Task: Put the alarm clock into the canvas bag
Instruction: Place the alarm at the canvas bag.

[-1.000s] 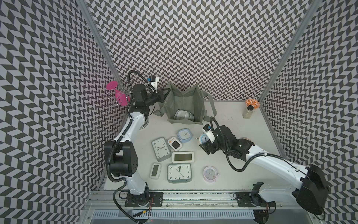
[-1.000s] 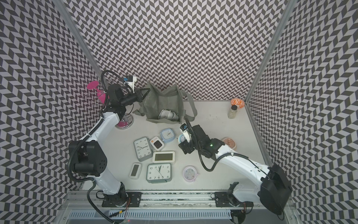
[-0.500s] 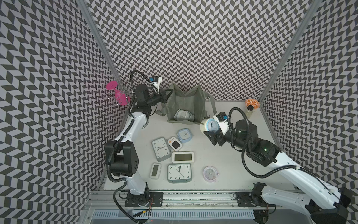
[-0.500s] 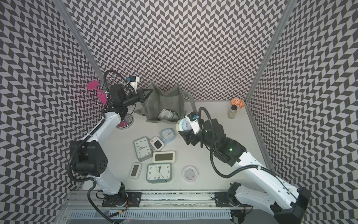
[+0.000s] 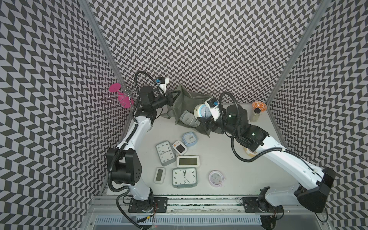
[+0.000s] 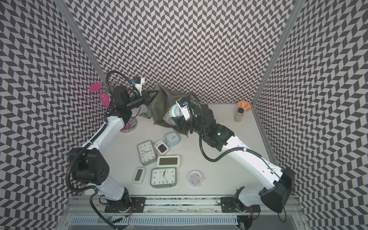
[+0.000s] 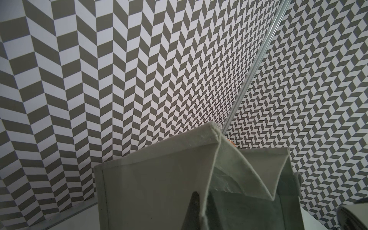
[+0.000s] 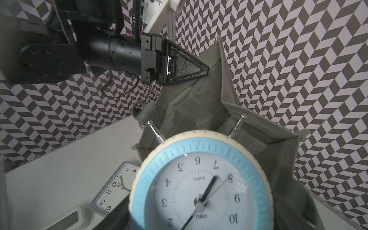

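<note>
Chevron walls on three sides, pale tabletop [image 5: 229,159] below; in both top views the canvas bag [image 5: 179,106] sits at the back edge, mouth gaping toward the camera; left gripper [image 5: 175,94] is pressed together on the bag's top corner, lifting it up and outward, which I judge is to hold the mouth wide for the drop; right gripper [image 5: 206,116] has its jaws spread around the alarm clock [image 5: 202,111] and clamped on its body, dial facing back toward the right arm; the clock hangs just over the bag's near rim, not yet inside; a grey clock [image 5: 187,119] already lies in the mouth; seven other clocks [image 5: 184,178] cluster mid-table, well apart from the bag, so nothing blocks the arm; jar [image 5: 255,116] and orange bowl [image 5: 258,105] are in the far corner, out of play.

Left wrist: mostly wall; bag [image 7: 149,179] fabric fills the lower part, its folded rim running in between the jaws; a dark finger [image 7: 194,201] shows on each side of the rim; pinch on the rim confirmed.

Right wrist: alarm clock [image 8: 199,189] fills the foreground, blue bezel, dial reading upside down; own fingers show dark at both sides of it; beyond it the open bag [image 8: 199,103], with the left gripper [image 8: 199,68] nipping its top corner; the clock lines up with the opening, so I judge the next step is lower and release; risk: its metal legs [image 8: 237,125] snagging the rim.
</note>
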Available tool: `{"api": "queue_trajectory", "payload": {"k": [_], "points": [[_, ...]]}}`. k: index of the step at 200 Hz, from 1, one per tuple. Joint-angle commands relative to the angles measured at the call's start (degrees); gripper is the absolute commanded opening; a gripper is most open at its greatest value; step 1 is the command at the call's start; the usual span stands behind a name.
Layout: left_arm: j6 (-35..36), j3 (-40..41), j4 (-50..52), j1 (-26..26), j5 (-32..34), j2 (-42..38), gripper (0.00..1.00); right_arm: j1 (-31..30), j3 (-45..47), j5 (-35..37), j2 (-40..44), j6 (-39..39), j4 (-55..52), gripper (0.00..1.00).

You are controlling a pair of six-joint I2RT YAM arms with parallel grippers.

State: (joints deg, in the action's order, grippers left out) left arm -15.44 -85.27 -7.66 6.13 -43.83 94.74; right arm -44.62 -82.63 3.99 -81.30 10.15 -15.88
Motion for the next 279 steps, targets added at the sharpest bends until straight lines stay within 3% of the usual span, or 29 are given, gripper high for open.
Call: {"api": "queue_trajectory", "payload": {"k": [1, 74, 154, 182, 240, 279], "points": [[0.9, 0.1, -5.3, 0.4, -0.6, -3.7, 0.00, -0.3, -4.7, 1.6, -3.7, 1.5, 6.3, 0.66], [0.6, 2.6, -8.6, 0.8, 0.5, -4.8, 0.00, -0.3, -16.4, 3.9, -19.1, 2.9, 5.0, 0.64], [-4.4, 1.3, -8.2, 0.0, -0.1, -4.0, 0.00, -0.3, -17.5, 7.3, -25.0, 6.1, 6.8, 0.62], [-5.5, 0.6, -6.7, -0.5, 1.3, -3.6, 0.00, -0.4, -16.4, 7.3, -24.7, 6.7, 6.1, 0.62], [-6.6, 0.1, -6.2, -1.2, 2.0, -2.2, 0.00, -0.7, -2.9, 6.9, -16.2, 4.0, 12.1, 0.61], [-5.6, 0.8, -6.8, -1.1, 0.9, -3.0, 0.00, -0.3, -7.3, 8.1, -19.3, 6.8, 10.0, 0.60]]}}
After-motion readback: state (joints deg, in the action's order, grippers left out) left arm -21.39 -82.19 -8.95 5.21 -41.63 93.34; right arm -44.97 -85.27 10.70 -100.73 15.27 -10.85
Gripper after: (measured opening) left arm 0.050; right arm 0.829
